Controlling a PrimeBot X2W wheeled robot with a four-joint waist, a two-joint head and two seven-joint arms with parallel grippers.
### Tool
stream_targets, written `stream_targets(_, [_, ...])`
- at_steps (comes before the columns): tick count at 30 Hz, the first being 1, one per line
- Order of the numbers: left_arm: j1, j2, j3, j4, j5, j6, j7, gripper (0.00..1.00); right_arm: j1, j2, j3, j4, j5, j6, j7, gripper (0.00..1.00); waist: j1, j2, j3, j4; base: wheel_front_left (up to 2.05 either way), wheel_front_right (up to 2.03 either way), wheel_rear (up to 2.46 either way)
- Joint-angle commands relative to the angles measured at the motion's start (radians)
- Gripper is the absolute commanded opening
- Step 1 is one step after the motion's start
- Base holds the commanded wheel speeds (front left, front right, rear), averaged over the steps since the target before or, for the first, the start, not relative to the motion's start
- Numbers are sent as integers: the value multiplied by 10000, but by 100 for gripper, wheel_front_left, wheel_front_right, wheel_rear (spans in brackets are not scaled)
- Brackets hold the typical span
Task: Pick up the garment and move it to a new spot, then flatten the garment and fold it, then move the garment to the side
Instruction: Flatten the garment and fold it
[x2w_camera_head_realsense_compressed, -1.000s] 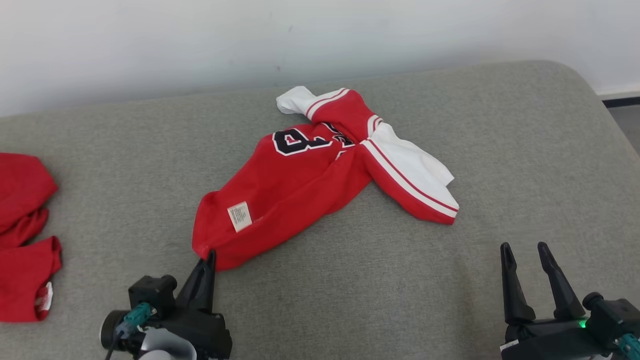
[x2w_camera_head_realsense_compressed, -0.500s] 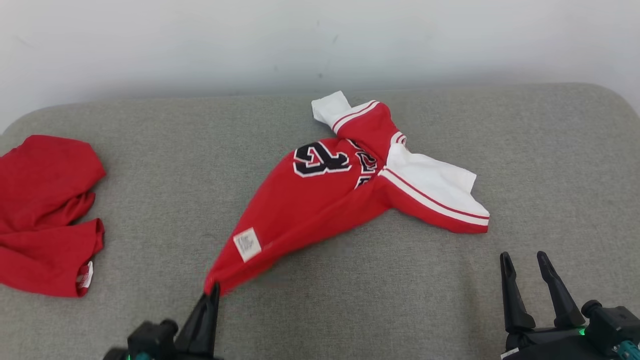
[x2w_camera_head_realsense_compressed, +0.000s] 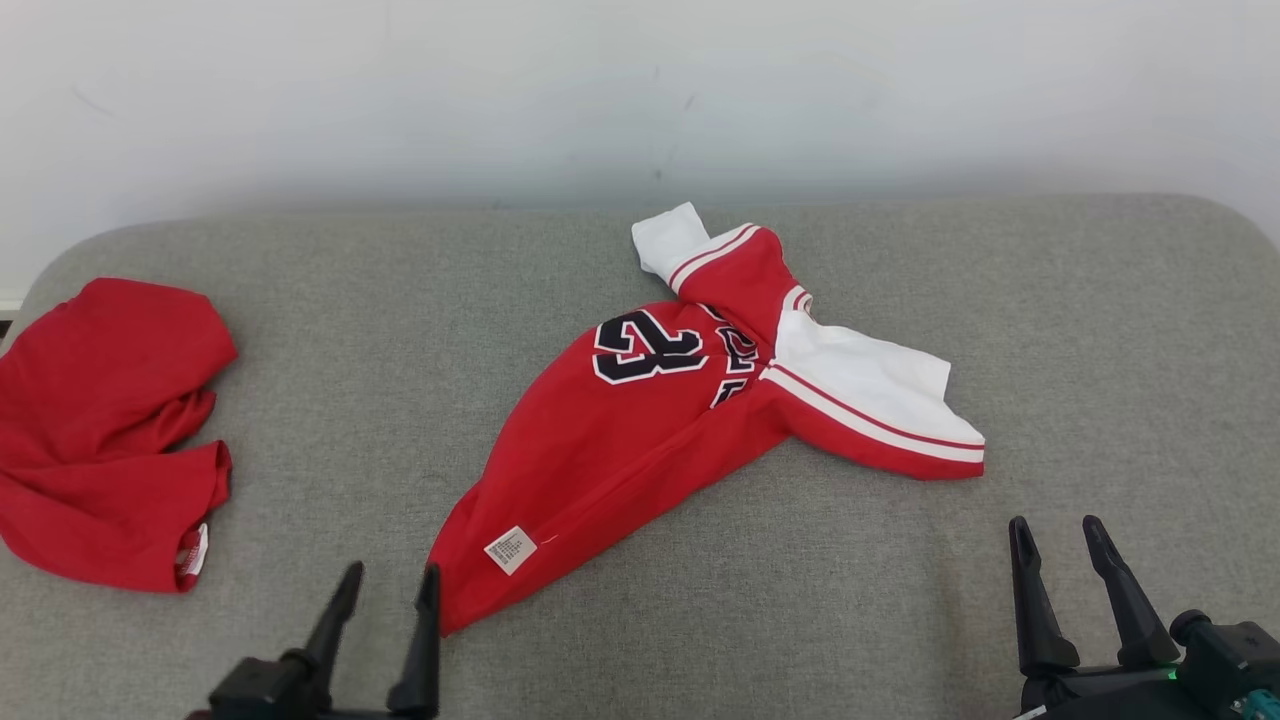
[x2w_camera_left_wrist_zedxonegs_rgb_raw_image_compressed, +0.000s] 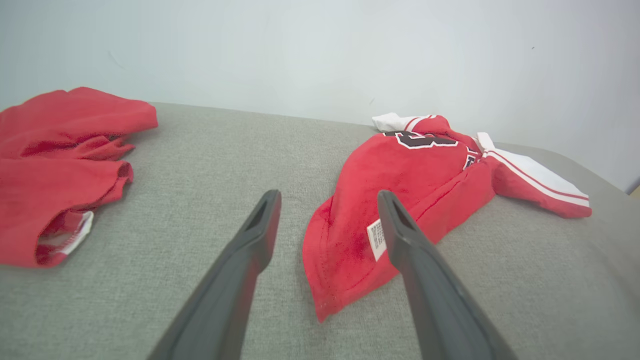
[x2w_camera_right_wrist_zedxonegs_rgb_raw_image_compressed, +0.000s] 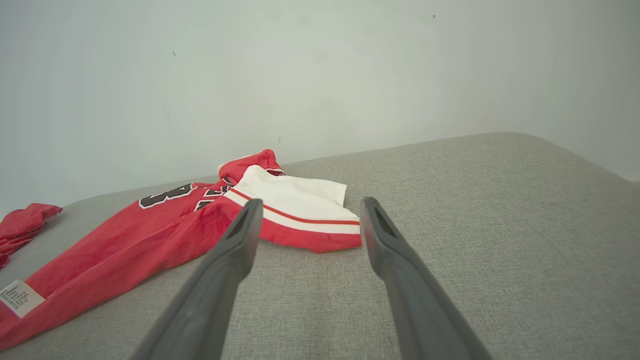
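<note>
Lying beside spread left end effector (x2w_camera_head_realsense_compressed: 393, 572), garment (x2w_camera_head_realsense_compressed: 640, 440) hem; open cushion (x2w_camera_head_realsense_compressed: 1100, 400) rightward.

One red-and-white jersey (x2w_camera_head_realsense_compressed: 640, 450), one plain red garment (x2w_camera_head_realsense_compressed: 100, 430), one grey cushion (x2w_camera_head_realsense_compressed: 1050, 320), and two end effectors, left (x2w_camera_head_realsense_compressed: 393, 572) and right (x2w_camera_head_realsense_compressed: 1054, 523)

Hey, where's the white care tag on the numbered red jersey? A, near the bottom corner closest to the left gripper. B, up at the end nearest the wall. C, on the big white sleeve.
A: the care tag sits near the jersey's lowest corner, right beside the open left gripper and far from the white sleeve.
</note>
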Motion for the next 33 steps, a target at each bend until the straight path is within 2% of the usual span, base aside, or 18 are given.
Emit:
stream_targets(1, [-7, -5, 95, -155, 104, 37, -8, 100, 81, -56, -17, 4, -13, -23, -4, 100, 0, 0, -71, 19, 0, 0, 0])
stream_targets(10, [-12, -18, 829, -1206, 467, 429, -8, 100, 202, 15, -57, -55, -125, -23, -3, 100, 0, 0, -411, -95, 0, 0, 0])
stream_targets(22, [170, -22, 1416, -1054, 727, 293, -8, 100, 363, -13, -252, 132, -43, -23, -4, 100, 0, 0, -452, -165, 0, 0, 0])
stream_targets(27, [-54, -21, 1210, -1045, 590, 320, -8, 100, -186, -364, -165, 488, -79, -23, -3, 100, 0, 0, -240, -35, 0, 0, 0])
stream_targets(33, [-318, -21, 872, -1029, 449, 421, -8, 100, -1541, -1171, 187, 1437, 250, -23, 182, 100, 0, 0, 189, 288, 0, 0, 0])
